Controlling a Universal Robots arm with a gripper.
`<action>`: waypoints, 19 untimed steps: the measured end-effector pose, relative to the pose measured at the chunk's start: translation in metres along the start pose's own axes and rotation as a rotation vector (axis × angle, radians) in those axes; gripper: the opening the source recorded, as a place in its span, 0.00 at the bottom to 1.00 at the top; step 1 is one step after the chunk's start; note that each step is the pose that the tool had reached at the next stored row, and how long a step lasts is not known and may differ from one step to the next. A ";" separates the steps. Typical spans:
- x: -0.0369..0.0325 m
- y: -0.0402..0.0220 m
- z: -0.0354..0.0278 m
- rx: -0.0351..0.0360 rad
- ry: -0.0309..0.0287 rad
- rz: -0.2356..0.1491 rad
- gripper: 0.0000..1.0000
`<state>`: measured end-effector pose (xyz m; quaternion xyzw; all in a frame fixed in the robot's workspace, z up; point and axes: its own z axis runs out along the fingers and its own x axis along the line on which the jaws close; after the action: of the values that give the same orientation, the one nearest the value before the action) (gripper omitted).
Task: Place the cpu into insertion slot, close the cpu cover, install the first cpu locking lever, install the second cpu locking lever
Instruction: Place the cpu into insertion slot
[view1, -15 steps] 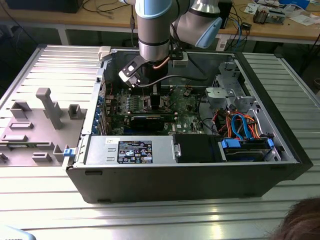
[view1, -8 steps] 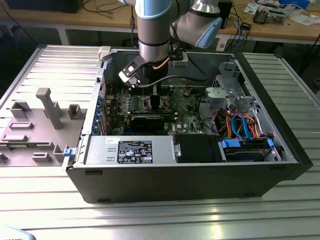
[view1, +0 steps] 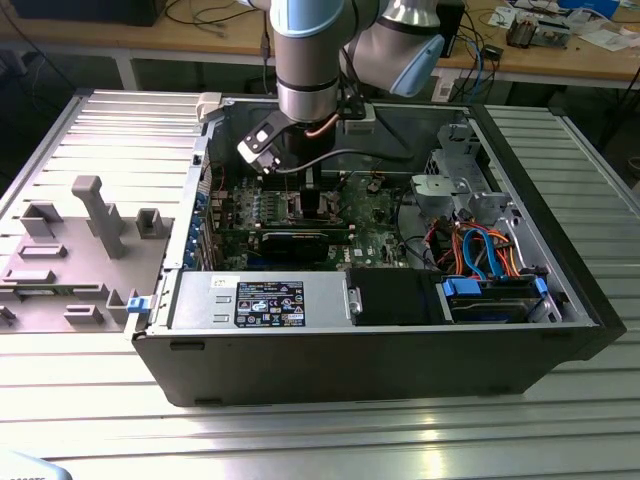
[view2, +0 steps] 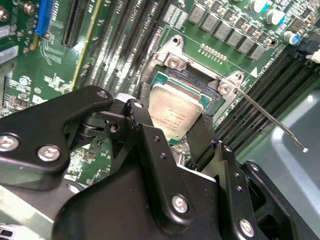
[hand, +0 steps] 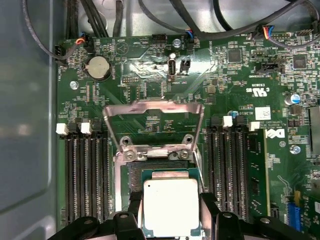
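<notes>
Two jaws grip the printed cpu (hand: 171, 207) over the insertion slot (hand: 160, 167).

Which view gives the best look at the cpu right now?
The first wrist view: the cpu faces the camera squarely, its silver top plain, held in the gripper. The second wrist view shows the cpu slanted. In the exterior view the arm covers that spot.

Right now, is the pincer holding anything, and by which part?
Yes. The pincer holds the small flat square chip with a silver-grey metal top, gripped by two opposite side edges.
</notes>
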<state>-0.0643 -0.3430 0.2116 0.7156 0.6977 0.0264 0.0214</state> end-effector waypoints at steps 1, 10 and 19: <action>0.0018 0.0000 0.0000 0.0000 -0.0013 0.000 0.55; 0.0081 0.0014 0.0057 -0.0007 -0.0250 -0.003 0.55; 0.0094 0.0010 0.0099 -0.0007 -0.0240 -0.019 0.55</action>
<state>-0.0625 -0.3335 0.2018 0.7090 0.7043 0.0178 0.0302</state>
